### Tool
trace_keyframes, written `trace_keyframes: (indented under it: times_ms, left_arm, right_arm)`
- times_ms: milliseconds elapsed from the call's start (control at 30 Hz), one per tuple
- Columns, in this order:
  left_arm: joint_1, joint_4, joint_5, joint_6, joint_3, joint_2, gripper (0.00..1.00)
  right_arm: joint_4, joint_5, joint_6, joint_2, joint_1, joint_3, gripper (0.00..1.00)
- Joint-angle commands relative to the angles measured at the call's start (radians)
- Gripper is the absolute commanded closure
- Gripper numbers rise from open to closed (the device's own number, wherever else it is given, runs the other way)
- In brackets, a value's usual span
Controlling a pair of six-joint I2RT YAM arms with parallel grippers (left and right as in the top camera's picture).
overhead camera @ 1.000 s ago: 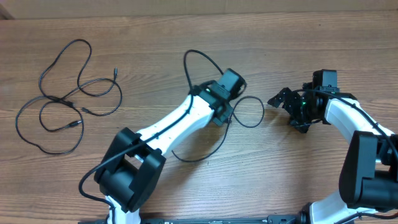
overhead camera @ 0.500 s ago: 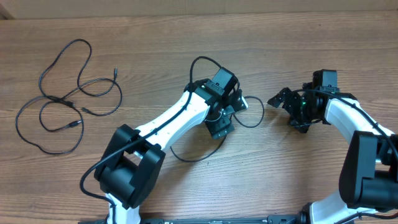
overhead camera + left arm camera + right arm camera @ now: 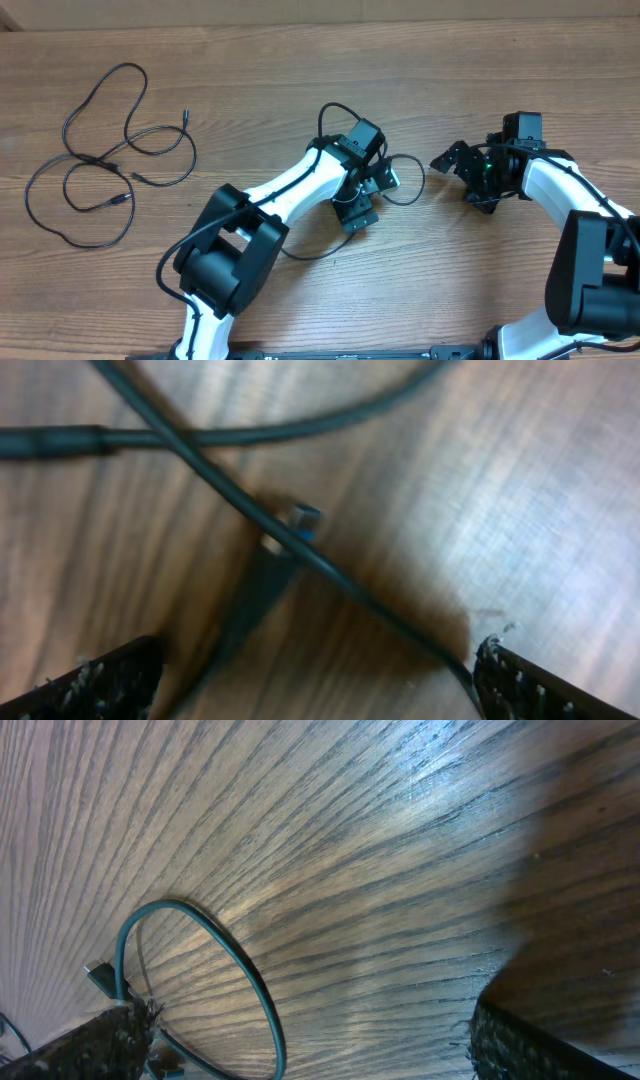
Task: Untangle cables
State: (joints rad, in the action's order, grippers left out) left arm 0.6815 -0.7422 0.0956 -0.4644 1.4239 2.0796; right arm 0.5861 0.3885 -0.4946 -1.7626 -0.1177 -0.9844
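Observation:
A thin black cable (image 3: 404, 181) lies at the table's middle, looping out from under my left gripper (image 3: 371, 198). That gripper is open just above the wood. In the left wrist view the cable (image 3: 330, 565) crosses another strand and runs between the spread fingertips (image 3: 100, 685), over a small plug (image 3: 300, 520) with a blue tip. My left gripper (image 3: 315, 695) holds nothing. To the right, my right gripper (image 3: 463, 182) stands open and empty. Its wrist view shows the cable loop (image 3: 255, 985) near its left finger. More cables (image 3: 100, 165) lie loosely tangled at far left.
The small arc (image 3: 335, 108) behind the left arm is the arm's own wire, and the cable continues as a wider loop (image 3: 310, 252) in front of it. The wooden table (image 3: 500, 80) extends to a pale wall along the back edge.
My left gripper has gone from nearly shut to open, letting go of the cable, and has turned and shifted slightly back toward me. The arc behind the arm moved right. The right arm stayed still.

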Motion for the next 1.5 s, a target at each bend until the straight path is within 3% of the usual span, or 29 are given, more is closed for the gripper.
trace_keyframes:
  times_ms: [0, 167, 367, 600, 733, 833, 933, 1467]
  left_arm:
    - [0.013, 0.006, -0.146, 0.165, -0.014, 0.075, 0.00]
    - [0.028, 0.007, -0.320, 0.268, -0.015, 0.117, 0.00]
    - [0.039, 0.006, -0.259, 0.222, -0.015, 0.124, 0.04]
    - [0.039, -0.029, -0.165, 0.066, -0.015, 0.124, 0.49]
    - [0.039, -0.031, -0.164, 0.060, -0.015, 0.124, 0.78]
    - [0.039, -0.024, -0.164, 0.060, -0.015, 0.124, 0.91]
    - [0.039, -0.014, -0.159, 0.061, -0.015, 0.124, 0.96]
    - [0.037, 0.036, -0.150, 0.110, -0.014, 0.124, 0.96]
  right_arm:
    - [-0.005, -0.029, 0.006, 0.006, 0.001, -0.003, 0.00]
    - [-0.005, -0.029, 0.006, 0.006, 0.001, -0.003, 0.00]
    - [-0.005, -0.029, 0.006, 0.006, 0.001, -0.003, 0.00]
    - [-0.005, -0.029, 0.006, 0.006, 0.001, -0.003, 0.00]
    - [-0.005, -0.029, 0.006, 0.006, 0.001, -0.003, 0.00]
    - [-0.005, -0.029, 0.006, 0.006, 0.001, -0.003, 0.00]
    - [-0.005, -0.029, 0.006, 0.006, 0.001, -0.003, 0.00]
    - [-0.005, -0.029, 0.006, 0.006, 0.001, -0.003, 0.00]
